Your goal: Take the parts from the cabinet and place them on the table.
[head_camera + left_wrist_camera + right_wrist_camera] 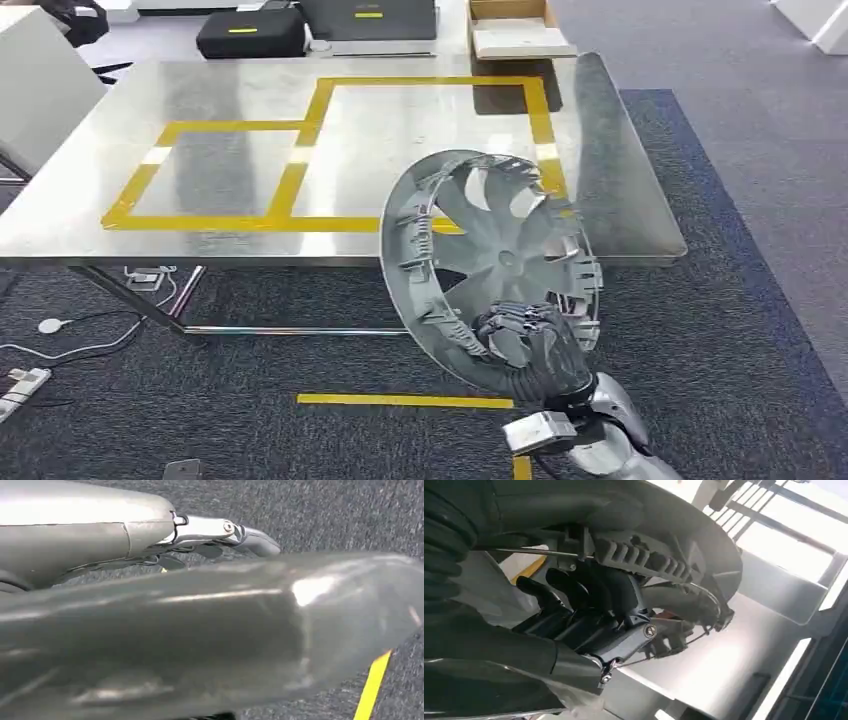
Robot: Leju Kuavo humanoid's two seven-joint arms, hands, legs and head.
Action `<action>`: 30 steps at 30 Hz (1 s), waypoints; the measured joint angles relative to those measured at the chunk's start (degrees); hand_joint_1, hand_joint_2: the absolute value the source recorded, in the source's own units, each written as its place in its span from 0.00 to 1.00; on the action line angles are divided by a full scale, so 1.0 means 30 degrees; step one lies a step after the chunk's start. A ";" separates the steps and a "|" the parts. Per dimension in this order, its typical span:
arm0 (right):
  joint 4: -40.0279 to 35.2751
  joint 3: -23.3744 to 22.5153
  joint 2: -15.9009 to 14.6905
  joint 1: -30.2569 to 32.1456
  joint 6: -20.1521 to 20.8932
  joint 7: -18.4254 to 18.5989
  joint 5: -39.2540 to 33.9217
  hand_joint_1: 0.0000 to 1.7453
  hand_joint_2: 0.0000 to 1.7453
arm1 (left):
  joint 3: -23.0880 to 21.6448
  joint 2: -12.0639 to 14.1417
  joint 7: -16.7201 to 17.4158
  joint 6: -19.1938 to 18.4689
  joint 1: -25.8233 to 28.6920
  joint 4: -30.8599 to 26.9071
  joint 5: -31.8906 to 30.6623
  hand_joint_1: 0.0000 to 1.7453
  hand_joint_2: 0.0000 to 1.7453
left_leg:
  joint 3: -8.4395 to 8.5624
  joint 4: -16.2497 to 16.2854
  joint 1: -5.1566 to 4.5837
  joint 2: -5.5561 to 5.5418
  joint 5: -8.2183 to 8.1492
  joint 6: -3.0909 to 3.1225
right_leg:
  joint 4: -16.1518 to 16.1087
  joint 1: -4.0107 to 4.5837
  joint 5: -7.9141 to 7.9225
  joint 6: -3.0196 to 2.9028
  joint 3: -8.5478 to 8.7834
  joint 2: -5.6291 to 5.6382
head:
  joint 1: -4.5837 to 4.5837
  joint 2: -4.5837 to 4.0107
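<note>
The silver wheel cover [490,265] stands tilted on edge in the air, just in front of the near right edge of the steel worktop [230,180], its upper part overlapping the yellow tape outline [300,150]. The right robot hand [530,345] grasps its lower rim, dark fingers [574,592] curled around the ribbed edge. The left robot hand [220,532] hangs over grey carpet [325,515]; whether it is clenched or released cannot be told.

Left robot hand [220,532] mostly hidden behind a blurred grey shape [210,635].
</note>
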 joint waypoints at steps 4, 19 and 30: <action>-0.0117 -0.0022 0.0000 0.0096 -0.0334 -0.0153 0.0080 1.00 1.00 | 0.0014 -0.0022 0.0015 -0.0029 0.0044 0.0000 -0.0015 0.00 0.00 | 0.0613 -0.1899 0.0005 0.0015 0.2040 0.0187 | 0.0001 0.0002 -0.0278 0.0060 0.0393 0.0057 | -0.0015 0.0000; -0.0583 -0.0095 0.0007 0.0131 -0.0809 -0.0021 0.1145 1.00 1.00 | 0.0029 -0.0036 0.0036 -0.0131 0.0029 0.0000 -0.0211 0.00 0.00 | 0.2517 -0.5128 -0.0160 -0.0012 0.2104 0.1074 | 0.3481 0.0079 -0.0682 0.0871 -0.2335 0.0085 | 0.0175 0.0000; -0.0649 -0.0030 -0.0546 -0.2215 -0.0947 0.2004 0.3945 1.00 1.00 | 0.0029 0.0007 0.0087 -0.0356 -0.0060 0.0000 -0.0596 0.00 0.00 | 0.0795 -0.0837 -0.0053 0.0020 -0.0132 0.0106 | -0.0169 -0.0016 0.0188 0.0020 -0.0076 -0.0010 | -0.0073 0.0000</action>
